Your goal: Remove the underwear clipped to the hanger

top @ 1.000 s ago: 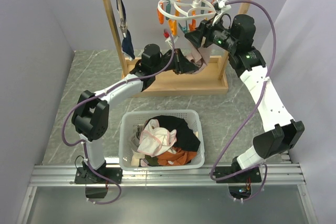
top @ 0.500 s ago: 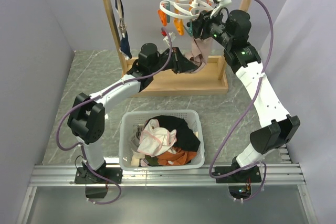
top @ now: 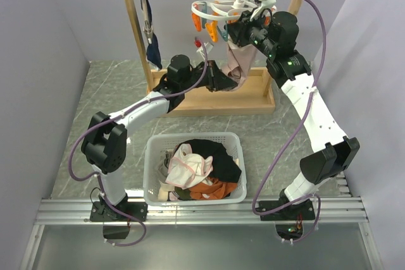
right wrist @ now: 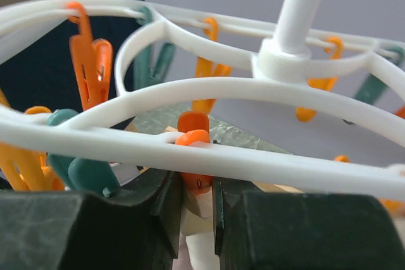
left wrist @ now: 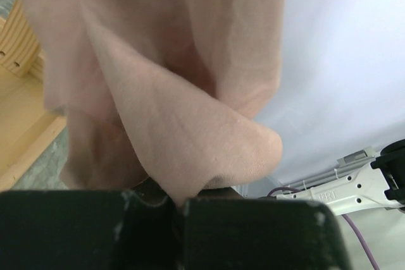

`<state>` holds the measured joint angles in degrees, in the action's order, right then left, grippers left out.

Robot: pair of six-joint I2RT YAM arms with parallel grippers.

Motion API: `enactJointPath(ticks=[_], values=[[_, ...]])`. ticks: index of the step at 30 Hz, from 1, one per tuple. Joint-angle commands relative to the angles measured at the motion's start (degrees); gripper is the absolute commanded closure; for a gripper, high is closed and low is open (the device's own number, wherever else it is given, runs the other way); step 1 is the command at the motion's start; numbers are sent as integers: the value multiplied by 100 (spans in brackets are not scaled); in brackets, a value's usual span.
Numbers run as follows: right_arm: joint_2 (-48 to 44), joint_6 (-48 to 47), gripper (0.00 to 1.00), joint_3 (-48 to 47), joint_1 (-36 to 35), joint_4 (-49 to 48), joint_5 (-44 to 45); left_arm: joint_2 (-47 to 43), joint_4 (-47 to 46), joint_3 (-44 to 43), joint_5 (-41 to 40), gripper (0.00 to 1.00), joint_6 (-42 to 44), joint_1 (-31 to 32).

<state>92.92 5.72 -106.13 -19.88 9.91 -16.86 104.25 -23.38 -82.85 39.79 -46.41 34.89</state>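
Over the last second the right pincer (top: 235, 31) has stayed at about the level of the white peg hanger (top: 204, 12). The hanger has barely shifted, and the left pincer (top: 223, 80) has scarcely moved. The pale pink-beige underwear (top: 241, 61) now hangs stretched between the ring above and the left pincer below. By my reading the release is in hand: one arm keeps hold of the cloth while the other works the clip. The overhead view cannot settle either grip, but the wrist views do. The left wrist view shows the left pincer (left wrist: 180, 205) clenched on a fold of the underwear (left wrist: 177, 93), the fingers nearly meeting. The right wrist view shows the right pincer (right wrist: 197, 194) closed about an orange peg (right wrist: 193, 140) under the hanger's ring (right wrist: 253, 86). Whether that peg's mouth has opened I cannot tell. Only the overhead view shows the white basket (top: 149, 156) of clothes on the bench (top: 114, 93), the likely place for the freed garment.
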Motion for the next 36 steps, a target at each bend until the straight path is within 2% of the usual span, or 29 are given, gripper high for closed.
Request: enactJointPath(ticks=[1, 6, 13, 15, 16, 19, 28, 31, 36], values=[[-117, 70, 84, -154, -7, -481, 262, -343, -282, 93, 90, 99, -52, 9], [-108, 114, 100, -233, -7, -376, 341, -458, -229, 339, 64, 99, -8, 9], [-134, 289, 100, -277, -7, -341, 420, -686, 114, 638, -147, 99, 194, 9], [-178, 377, 90, -199, -16, -393, 473, -713, 44, 735, -147, 99, 150, 9], [-187, 412, 76, -172, -16, -420, 517, -730, 9, 744, -147, 99, 133, 9], [-239, 500, 58, -31, -51, -516, 614, -739, -53, 726, -147, 99, 89, 9], [-556, 747, 49, 654, -165, -1219, 1018, -695, -9, 507, -130, 99, 89, 17], [-714, 712, 41, 962, -305, -1509, 1237, -678, 0, 480, -121, 99, 88, 9], [-776, 475, 38, 1094, -552, -1650, 1633, -643, -9, 436, -94, 99, 71, 17]])
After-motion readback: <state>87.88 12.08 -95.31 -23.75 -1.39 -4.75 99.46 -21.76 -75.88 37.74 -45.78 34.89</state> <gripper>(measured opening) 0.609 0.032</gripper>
